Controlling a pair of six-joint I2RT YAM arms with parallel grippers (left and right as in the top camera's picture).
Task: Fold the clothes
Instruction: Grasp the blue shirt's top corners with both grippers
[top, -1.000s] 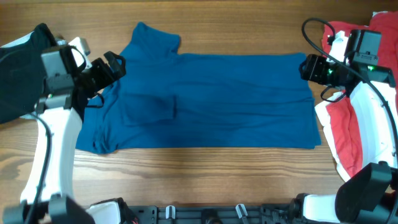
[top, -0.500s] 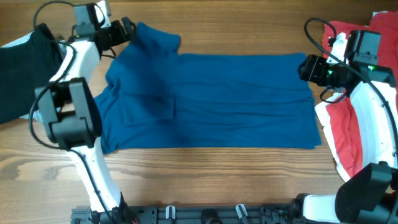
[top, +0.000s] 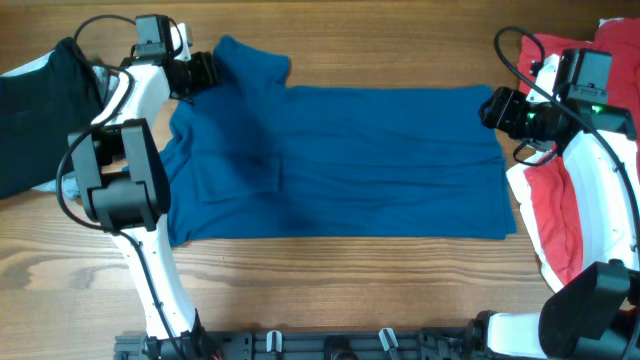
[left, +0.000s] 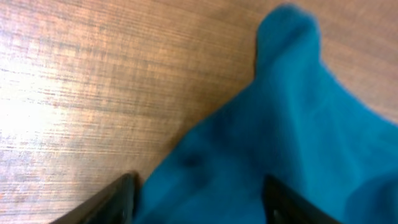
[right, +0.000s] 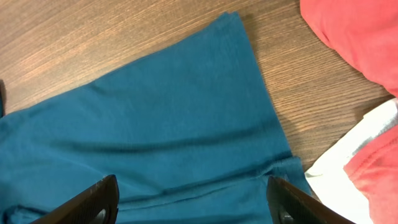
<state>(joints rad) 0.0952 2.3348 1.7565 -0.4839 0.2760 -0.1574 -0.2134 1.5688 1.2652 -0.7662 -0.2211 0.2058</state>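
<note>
Item: dark blue shirt (top: 340, 160), spread flat mid-table (top: 400, 50), one flap bunched at its far left corner. Left gripper (top: 200, 72): moved within the last second from the shirt's left edge up to that flap; jaws apart, cloth between them, nothing grasped. Right gripper (top: 490, 108): unmoved at the far right corner, jaws wide, empty. Red shirt (top: 555, 200): right, aside. Reading: both far corners are lined up, probably for a fold towards the near edge.

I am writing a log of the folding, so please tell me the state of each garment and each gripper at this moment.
Large dark blue cloth shirt: spread flat, not yet folded.
Red cloth shirt: crumpled heap.
Black cloth garment: unfolded heap.
Left gripper: open, over blue shirt's corner.
Right gripper: open, holding nothing.
</note>
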